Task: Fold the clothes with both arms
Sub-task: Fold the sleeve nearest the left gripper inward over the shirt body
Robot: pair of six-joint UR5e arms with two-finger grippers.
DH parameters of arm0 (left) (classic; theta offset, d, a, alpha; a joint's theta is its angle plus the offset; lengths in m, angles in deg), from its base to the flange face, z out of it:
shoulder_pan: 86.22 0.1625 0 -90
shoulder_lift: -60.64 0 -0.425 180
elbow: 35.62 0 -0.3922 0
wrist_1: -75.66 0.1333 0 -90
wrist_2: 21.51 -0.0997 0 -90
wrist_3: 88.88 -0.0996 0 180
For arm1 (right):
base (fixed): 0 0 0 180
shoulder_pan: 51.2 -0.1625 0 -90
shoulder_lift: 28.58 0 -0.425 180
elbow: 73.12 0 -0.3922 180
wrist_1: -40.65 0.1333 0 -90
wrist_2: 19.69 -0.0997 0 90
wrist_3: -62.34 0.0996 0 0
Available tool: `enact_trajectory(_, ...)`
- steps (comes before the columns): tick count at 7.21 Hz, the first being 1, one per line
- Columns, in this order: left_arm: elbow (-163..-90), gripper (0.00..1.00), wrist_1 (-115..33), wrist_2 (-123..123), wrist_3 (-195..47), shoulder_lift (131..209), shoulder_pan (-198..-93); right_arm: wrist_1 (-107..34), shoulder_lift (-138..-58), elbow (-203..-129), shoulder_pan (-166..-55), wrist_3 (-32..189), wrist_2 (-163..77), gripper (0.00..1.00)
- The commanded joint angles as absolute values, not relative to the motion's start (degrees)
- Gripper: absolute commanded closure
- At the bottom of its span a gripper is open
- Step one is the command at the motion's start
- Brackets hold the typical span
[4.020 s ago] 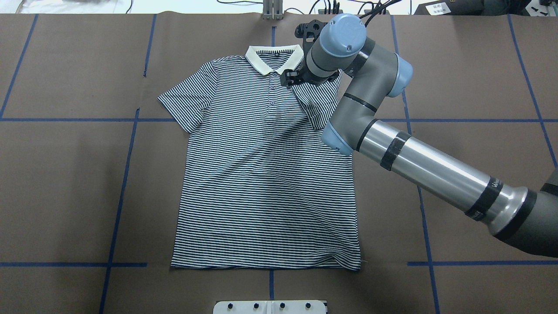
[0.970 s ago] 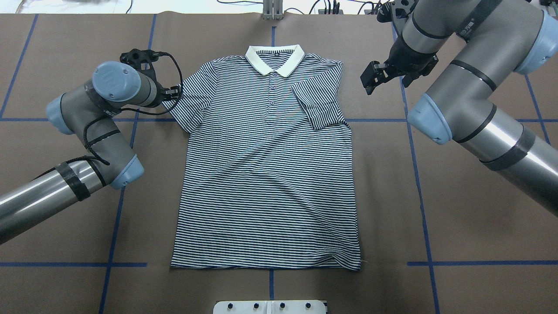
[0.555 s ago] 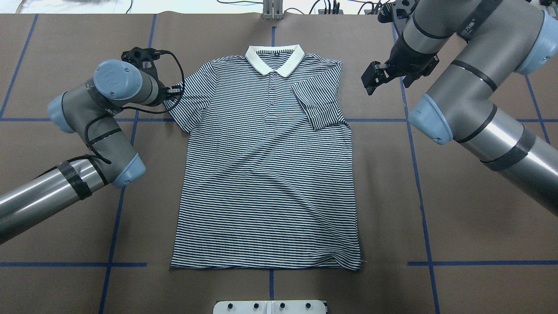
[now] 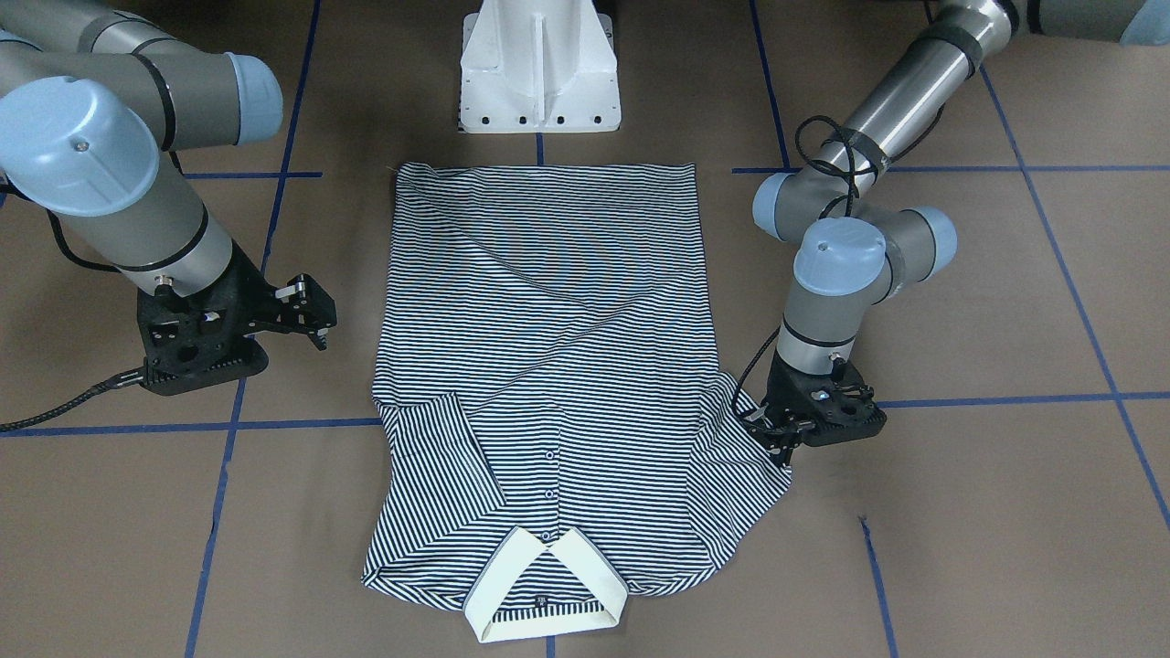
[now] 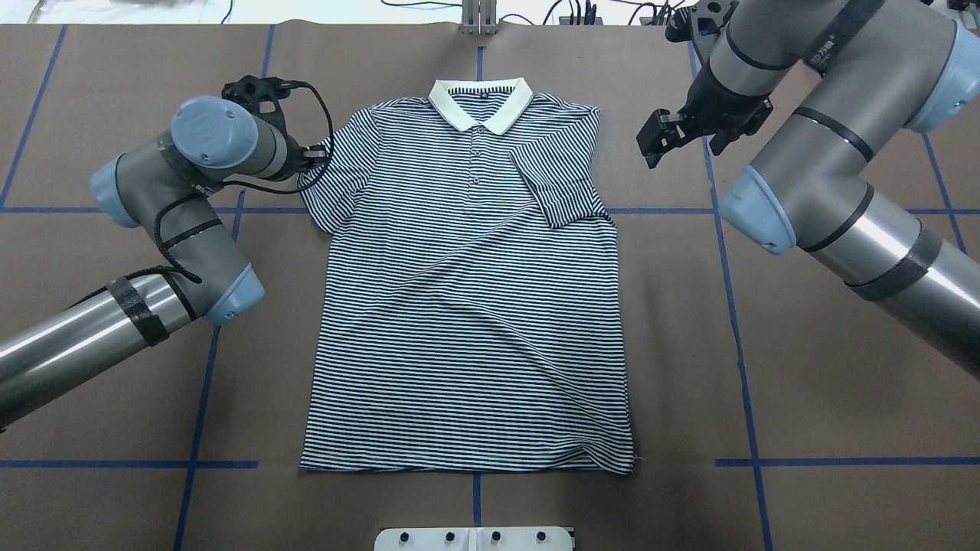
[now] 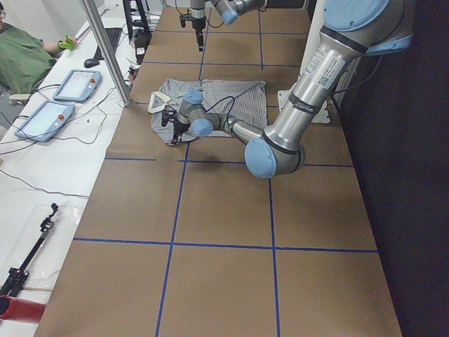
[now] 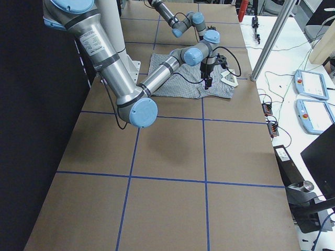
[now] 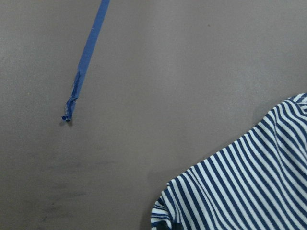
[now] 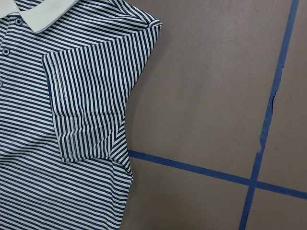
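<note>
Overhead exterior: left gripper [image 5: 312, 155] on sleeve [image 5: 337, 180] of polo shirt [image 5: 467, 321]; right gripper [image 5: 657, 142] apart

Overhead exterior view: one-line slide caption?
Striped polo shirt lying flat, one sleeve folded onto its chest; left pincer at the other sleeve, right pincer open beside the shirt.
</note>
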State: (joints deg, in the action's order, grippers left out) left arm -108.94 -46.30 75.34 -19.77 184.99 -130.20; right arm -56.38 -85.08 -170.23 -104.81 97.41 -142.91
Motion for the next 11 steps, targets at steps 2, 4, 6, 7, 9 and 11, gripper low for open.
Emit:
enact_trajectory(2,-121.1,1.0,-33.2,79.5,-14.9,188.7,-130.3,-56.4,-85.3,-170.2,-104.7,97.5,-143.0,0.0)
enact_trajectory(4,-107.0,1.0,-36.8,79.2,-8.7,198.9,-128.5,-56.3,-86.1,-170.6,-104.8,97.5,-143.1,0.0)
enact_trajectory(6,-97.8,1.0,-42.4,78.9,-7.1,203.4,-128.4,-56.4,-86.2,-171.0,-104.7,97.6,-143.0,0.0)
enact_trajectory(7,-97.7,0.33,-44.1,78.9,-8.2,203.2,-128.4,-56.3,-86.3,-170.9,-104.7,97.5,-143.0,0.0)
enact_trajectory(9,-98.3,0.0,-46.9,78.9,-10.7,203.2,-128.3,-56.3,-86.3,-170.9,-104.6,97.4,-143.0,0.0)
enact_trajectory(11,-104.5,0.0,-45.9,79.6,-12.1,199.8,-128.4,-56.4,-86.4,-171.8,-104.3,98.4,-143.2,0.0)
